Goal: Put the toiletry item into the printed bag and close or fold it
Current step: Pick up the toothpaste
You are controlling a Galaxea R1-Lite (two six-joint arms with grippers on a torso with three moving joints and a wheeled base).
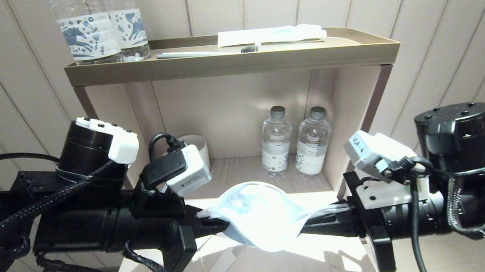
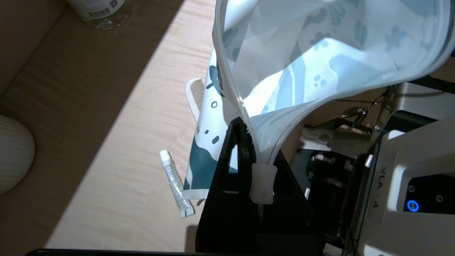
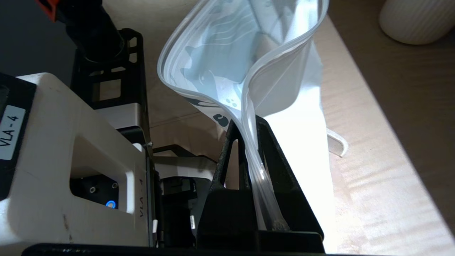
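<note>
The printed bag (image 1: 257, 217) hangs in the air between my two grippers, its zip mouth bulging open upward. My left gripper (image 1: 214, 222) is shut on one end of the mouth, where the white zip slider (image 2: 263, 183) sits between the jaws. My right gripper (image 1: 314, 223) is shut on the opposite end of the zip edge (image 3: 256, 167). The bag's body (image 2: 206, 142) hangs down toward the table. The toiletry item, a white comb (image 1: 222, 265), lies flat on the table below the bag, partly hidden by it; its toothed end (image 2: 193, 96) and its handle tip (image 3: 336, 144) show past the bag's edges.
A small white tube (image 2: 176, 188) lies on the table beside the bag's bottom edge. A white ribbed cup (image 1: 195, 146) and two water bottles (image 1: 275, 142) stand on the lower shelf. The top tray (image 1: 232, 63) carries two horse-label bottles (image 1: 87, 35), a toothbrush (image 1: 210, 52) and a flat packet (image 1: 269, 34).
</note>
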